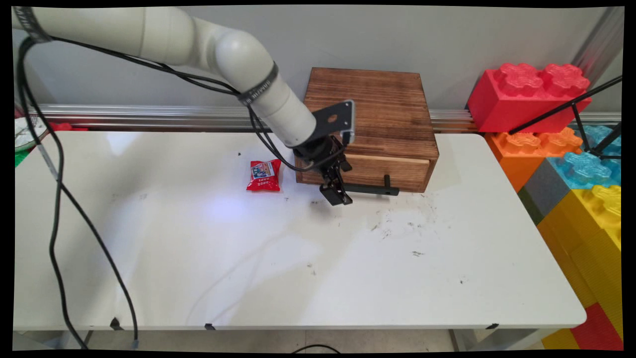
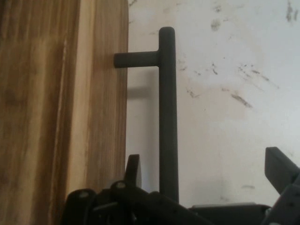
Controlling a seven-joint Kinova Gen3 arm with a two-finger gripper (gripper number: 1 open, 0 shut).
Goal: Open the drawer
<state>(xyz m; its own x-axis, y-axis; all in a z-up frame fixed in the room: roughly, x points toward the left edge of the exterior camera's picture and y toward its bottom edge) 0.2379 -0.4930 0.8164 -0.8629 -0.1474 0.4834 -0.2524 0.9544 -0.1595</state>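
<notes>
A dark wooden box (image 1: 370,107) stands at the table's back edge, its drawer front (image 1: 382,169) facing me and looking shut. A black bar handle (image 1: 370,189) sticks out from the drawer on short posts. My gripper (image 1: 338,194) is down at the handle's left end, open. In the hand view the handle (image 2: 168,108) runs up between the two fingers, closer to the finger (image 2: 133,166) on the drawer's side (image 2: 93,117); the other finger (image 2: 280,166) is well away from it. Neither finger visibly touches the bar. A small red snack packet (image 1: 264,175) lies on the table left of the box.
Large toy bricks are stacked along the table's right side: red (image 1: 526,94), orange (image 1: 531,144), blue (image 1: 581,169) and yellow (image 1: 596,214). Thin black stand legs (image 1: 571,107) cross them. Black cables (image 1: 59,189) hang at the left. Dark scuffs (image 1: 397,226) mark the table (image 1: 298,268).
</notes>
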